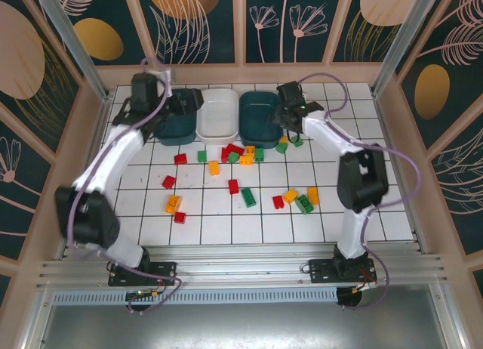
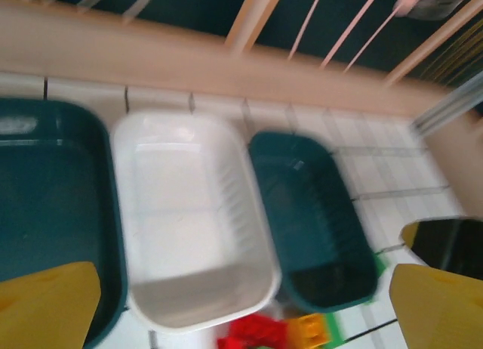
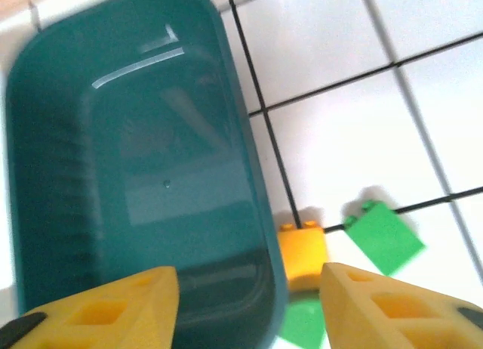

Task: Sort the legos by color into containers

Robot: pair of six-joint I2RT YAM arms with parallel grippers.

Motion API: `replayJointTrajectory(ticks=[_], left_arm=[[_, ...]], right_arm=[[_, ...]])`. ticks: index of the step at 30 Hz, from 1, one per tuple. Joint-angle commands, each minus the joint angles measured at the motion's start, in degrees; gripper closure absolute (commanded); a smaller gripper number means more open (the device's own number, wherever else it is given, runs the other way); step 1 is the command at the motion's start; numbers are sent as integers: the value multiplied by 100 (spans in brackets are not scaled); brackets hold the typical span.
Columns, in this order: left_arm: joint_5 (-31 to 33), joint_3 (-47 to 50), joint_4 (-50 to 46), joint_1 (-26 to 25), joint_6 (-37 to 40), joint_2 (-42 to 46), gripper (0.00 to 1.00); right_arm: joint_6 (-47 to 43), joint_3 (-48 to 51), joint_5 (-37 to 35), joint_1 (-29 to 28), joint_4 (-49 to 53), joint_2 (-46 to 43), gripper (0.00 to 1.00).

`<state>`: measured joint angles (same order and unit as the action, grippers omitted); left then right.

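The right pincer [image 3: 249, 307] hangs released, nothing between its yellow fingers [image 3: 113, 304], above the near right corner of the right teal tub [image 3: 136, 160]. The closest legos [image 1: 234, 186] lie just right of that corner on the tiled desk [image 3: 339, 100]. An orange brick [image 3: 302, 251] sits hard against or just beside the tub wall, and a green brick [image 3: 383, 237] lies next to it, skewed to the tile lines. This arm is the nearer one.

The left pincer [image 2: 241, 307], spread wide and empty, hovers over the white tub [image 2: 189, 213] beside the left teal tub [image 2: 53, 198].

The tubs are glossy, round-cornered plastic, long axes running near to far, and look empty. The bricks are hard, studded blocks.
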<state>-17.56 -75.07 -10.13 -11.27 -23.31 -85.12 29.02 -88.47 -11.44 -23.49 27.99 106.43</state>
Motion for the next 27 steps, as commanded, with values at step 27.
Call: replayJointTrajectory(ticks=[27], left_arm=[[-1594,5292,2087,-74,-2708,4126,1]], right_arm=[[-288,3750,-388,-1598,957,-1745,41]])
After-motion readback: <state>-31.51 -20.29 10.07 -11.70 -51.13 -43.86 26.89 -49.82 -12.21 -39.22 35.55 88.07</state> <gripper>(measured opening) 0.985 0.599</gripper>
